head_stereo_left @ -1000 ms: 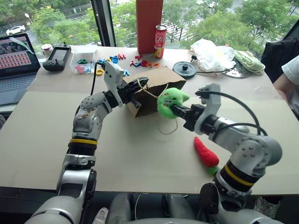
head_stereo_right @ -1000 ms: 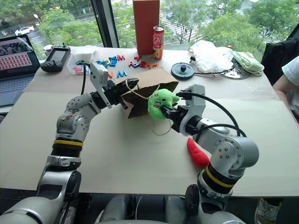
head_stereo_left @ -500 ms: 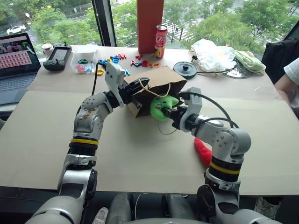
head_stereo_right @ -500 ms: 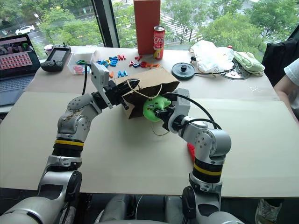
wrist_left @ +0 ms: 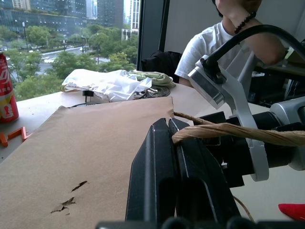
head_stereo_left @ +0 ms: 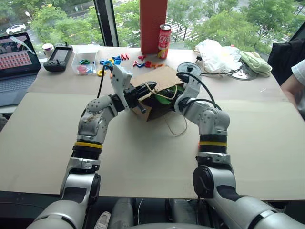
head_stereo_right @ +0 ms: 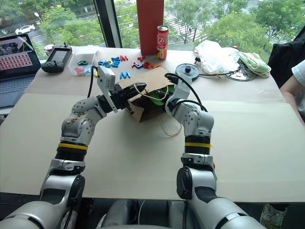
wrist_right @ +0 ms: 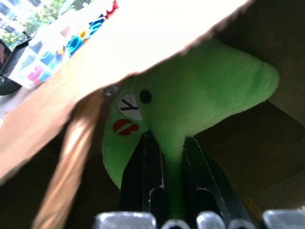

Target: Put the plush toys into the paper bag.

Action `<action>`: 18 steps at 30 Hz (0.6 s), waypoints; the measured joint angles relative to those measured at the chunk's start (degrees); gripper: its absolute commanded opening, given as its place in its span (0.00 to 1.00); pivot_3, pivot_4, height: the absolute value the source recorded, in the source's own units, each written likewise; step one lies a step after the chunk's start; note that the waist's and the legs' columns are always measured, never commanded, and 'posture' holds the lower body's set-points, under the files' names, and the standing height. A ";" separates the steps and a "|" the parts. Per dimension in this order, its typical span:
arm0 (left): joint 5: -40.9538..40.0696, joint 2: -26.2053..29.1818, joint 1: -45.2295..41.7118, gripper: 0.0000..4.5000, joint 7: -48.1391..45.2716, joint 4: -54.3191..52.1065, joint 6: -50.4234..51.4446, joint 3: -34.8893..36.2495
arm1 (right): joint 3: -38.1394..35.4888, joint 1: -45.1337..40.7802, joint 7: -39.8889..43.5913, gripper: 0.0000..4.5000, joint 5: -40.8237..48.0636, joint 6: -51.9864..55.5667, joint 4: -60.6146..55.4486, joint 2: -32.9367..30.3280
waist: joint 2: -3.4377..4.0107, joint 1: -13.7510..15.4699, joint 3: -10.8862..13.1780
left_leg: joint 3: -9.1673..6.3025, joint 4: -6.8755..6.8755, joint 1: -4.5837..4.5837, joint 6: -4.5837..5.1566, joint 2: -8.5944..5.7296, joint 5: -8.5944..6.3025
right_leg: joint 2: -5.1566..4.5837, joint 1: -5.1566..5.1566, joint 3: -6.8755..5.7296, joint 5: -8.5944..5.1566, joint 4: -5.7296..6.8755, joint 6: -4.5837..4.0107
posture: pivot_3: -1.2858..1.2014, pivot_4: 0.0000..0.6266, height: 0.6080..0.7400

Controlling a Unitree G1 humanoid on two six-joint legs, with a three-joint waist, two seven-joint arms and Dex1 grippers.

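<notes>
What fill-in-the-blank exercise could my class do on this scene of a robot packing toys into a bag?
1. The right gripper is shut on the ______ plush toy.
2. That toy sits inside the mouth of the ______ bag.
3. The left gripper is shut on the bag's twine ______.
4. Behind the bag, next to the tall red box, stands a red ______.

Missing words: green; paper; handle; can
</notes>
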 measured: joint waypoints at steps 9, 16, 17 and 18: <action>0.00 0.82 1.53 0.00 -0.46 -2.18 0.80 -0.15 | -0.32 -0.19 -1.55 0.53 2.96 -5.65 1.83 0.65 | 0.03 -0.15 0.02 | -0.02 -0.01 -0.03 0.00 0.03 0.00 | 0.02 -0.01 -0.05 0.00 0.01 0.00 | 0.52 0.24 1.00; 0.17 1.69 1.00 0.00 -0.42 -1.22 0.47 -0.07 | 2.63 1.21 -0.09 0.77 5.62 -1.90 -4.49 -1.49 | 0.05 -0.12 0.03 | -0.04 -0.01 -0.02 0.00 0.03 0.00 | 0.02 0.00 -0.06 0.00 0.03 0.00 | 0.52 0.24 1.00; 0.26 1.86 0.25 0.00 -0.35 -0.06 0.30 0.05 | 4.10 2.50 1.19 0.77 6.51 0.83 -8.17 -2.91 | 0.05 -0.10 0.03 | -0.05 -0.01 -0.03 0.00 0.03 0.00 | 0.02 -0.01 -0.06 0.00 0.02 0.00 | 0.52 0.24 1.00; 0.31 2.29 -0.26 0.00 -0.17 0.72 0.16 0.37 | 4.94 3.34 2.06 0.77 7.54 3.03 -11.10 -4.11 | 0.05 -0.01 0.03 | -0.06 -0.01 -0.05 0.01 0.03 -0.01 | 0.02 -0.01 -0.09 0.00 0.01 0.00 | 0.52 0.24 1.00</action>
